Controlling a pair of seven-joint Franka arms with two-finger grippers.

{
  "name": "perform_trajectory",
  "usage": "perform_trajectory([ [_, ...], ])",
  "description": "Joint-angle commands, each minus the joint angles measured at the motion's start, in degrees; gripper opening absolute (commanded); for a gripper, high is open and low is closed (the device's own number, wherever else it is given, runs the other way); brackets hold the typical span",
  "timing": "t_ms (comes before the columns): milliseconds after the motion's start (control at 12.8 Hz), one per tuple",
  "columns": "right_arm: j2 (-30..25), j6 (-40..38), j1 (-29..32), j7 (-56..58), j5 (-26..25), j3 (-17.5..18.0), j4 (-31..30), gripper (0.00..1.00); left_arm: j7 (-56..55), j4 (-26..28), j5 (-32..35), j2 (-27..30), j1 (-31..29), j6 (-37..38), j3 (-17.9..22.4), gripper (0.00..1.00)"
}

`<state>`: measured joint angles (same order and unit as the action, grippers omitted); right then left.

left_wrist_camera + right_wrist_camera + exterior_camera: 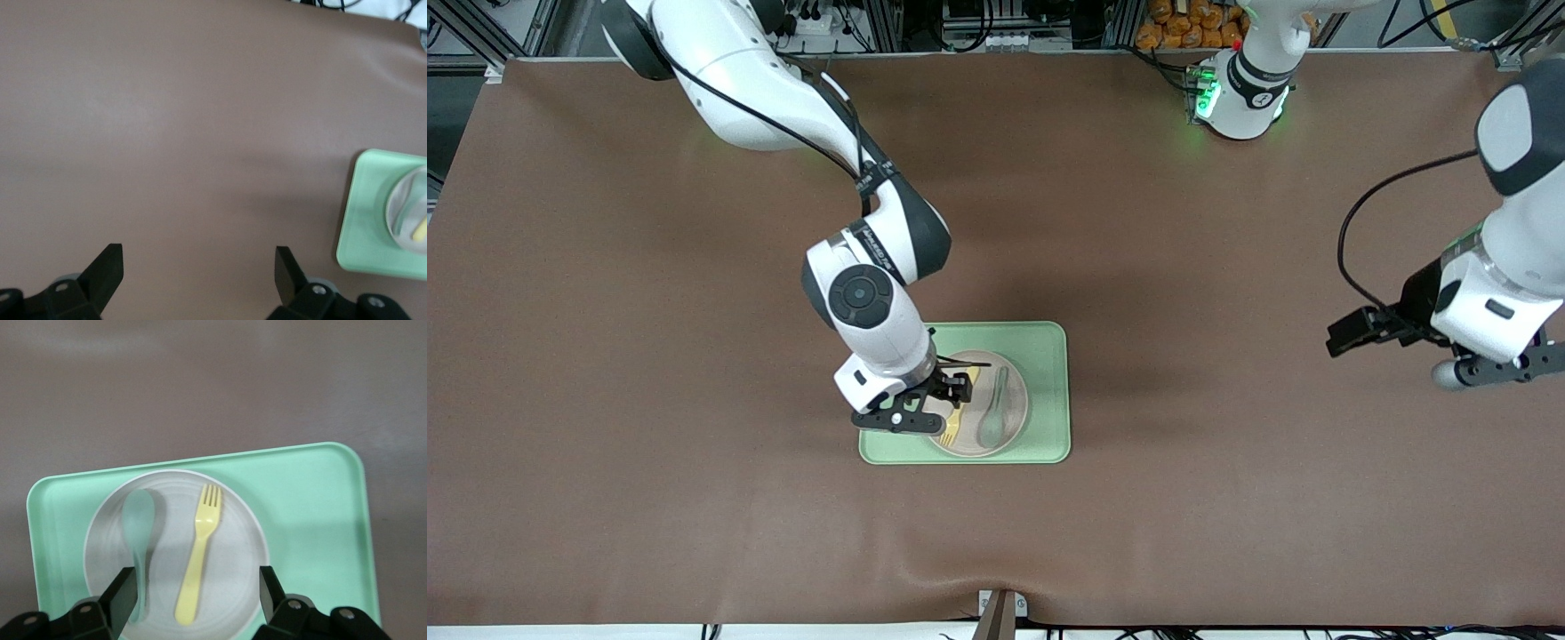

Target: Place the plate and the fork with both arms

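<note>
The small pale plate (1019, 402) sits on the light-green tray (1049, 391). The pale-yellow fork (951, 428) and a grey-green spoon (993, 409) lie side by side on the plate. My right gripper (951, 402) moves well above the plate, open, with nothing in it. In the right wrist view its fingertips (124, 579) stand either side of the fork's handle (199, 553), with the spoon (137, 527) beside it on the plate (237, 543). My left gripper (1348, 333) moves open and empty over bare table toward the left arm's end (198, 257).
The tray (313, 520) lies near the table's middle on a brown mat. The left wrist view shows the tray's end (367, 220) with the plate (408, 200) on it. The table's front edge has a small bracket (1000, 613).
</note>
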<state>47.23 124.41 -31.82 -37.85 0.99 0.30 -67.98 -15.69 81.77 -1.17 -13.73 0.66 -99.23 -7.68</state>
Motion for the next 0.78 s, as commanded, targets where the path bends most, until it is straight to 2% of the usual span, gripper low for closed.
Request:
perform_trajectory([
  [0,3.7,1.1,-0.6,-1.7,-0.5,-0.3,3.2,0.79,4.6,1.3,1.3,4.6,-0.1,6.1,-0.4,1.00],
  [468,8.2,5.9,-1.1,-1.6,-0.5,-0.5,3.1,0.73,13.7,1.5,1.4,9.6,-0.1,14.7,0.2,1.00],
  [701,8.8,5.9,-2.0,-1.7,-0.6,-0.6,3.1,0.65,18.4,1.6,1.4,12.0,0.0,17.8,0.3,1.00],
])
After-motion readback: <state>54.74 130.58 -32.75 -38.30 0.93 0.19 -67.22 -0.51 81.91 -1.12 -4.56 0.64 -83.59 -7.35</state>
